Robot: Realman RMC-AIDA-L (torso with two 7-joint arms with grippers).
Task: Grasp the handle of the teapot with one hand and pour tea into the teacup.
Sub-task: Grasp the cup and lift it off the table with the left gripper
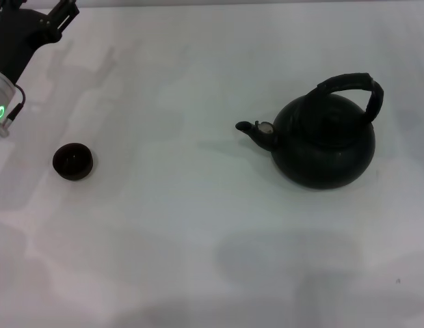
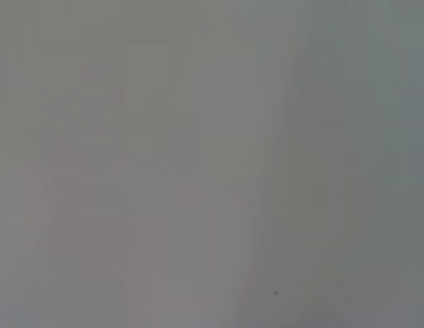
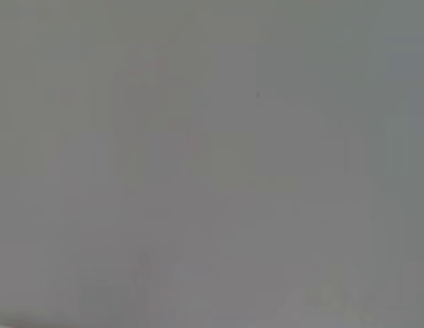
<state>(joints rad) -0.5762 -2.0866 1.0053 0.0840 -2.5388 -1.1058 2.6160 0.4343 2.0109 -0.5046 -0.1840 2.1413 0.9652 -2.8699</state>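
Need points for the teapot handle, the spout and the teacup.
handle (image 1: 349, 82), head view, top of the wrapped arch.
spout (image 1: 256, 130), head view, near its pale tip.
teacup (image 1: 73, 162), head view, centre of the cup.

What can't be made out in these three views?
- Left gripper: cut off by the head view's top-left corner; fingers open or shut unclear.
- Right gripper: in no view.
- Both wrist views: only blank pale surface.
- Teacup and teapot: contents not visible; dark interior, closed pot.
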